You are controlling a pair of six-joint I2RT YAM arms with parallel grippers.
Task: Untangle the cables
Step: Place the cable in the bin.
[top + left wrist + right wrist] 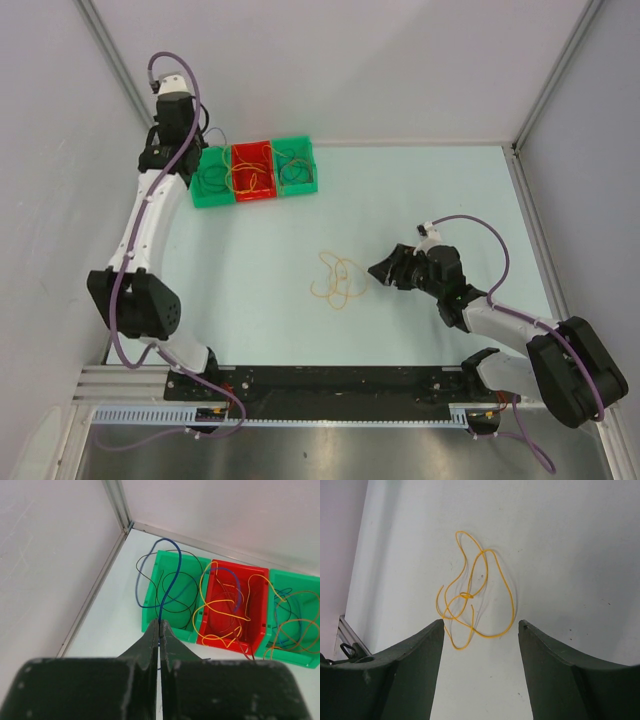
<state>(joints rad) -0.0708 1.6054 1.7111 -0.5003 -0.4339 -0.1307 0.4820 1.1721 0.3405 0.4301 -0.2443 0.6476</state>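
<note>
1. Left hand (160,626): fingers pressed together, clamped on a blue cable (172,570) right at the tips. It sits above the near wall of the left green bin (150,607), at the far left corner of the bench (450,190). From the pinch the blue cable rises in a tall loop and curls back across that bin.
2. Right hand (480,627): fingers apart, nothing between them. It is low over the middle of the bench, pointed at the yellow tangle (470,600) and just beside it.
3. Where the cables are: most lie in the three bins. Black and blue are in the left green bin, yellow and blue in the red bin (252,577), orange and blue in the right green bin (310,582). The yellow tangle lies loose on the bench, well apart from the bins. There is a small tight twist where its loops cross. I cannot tell whether it is one strand or two.
4. Handling (judgement): very light, limp but springy, holds its curl. Thin and smooth, so it is likely to slip from a shallow pinch and to drag its neighbours along if pulled fast.
5. Where to hold (judgement): take the free end (456,646) nearest the right hand, deep between the fingers, and draw it away from the twist. Do not grab the crossing itself.
</note>
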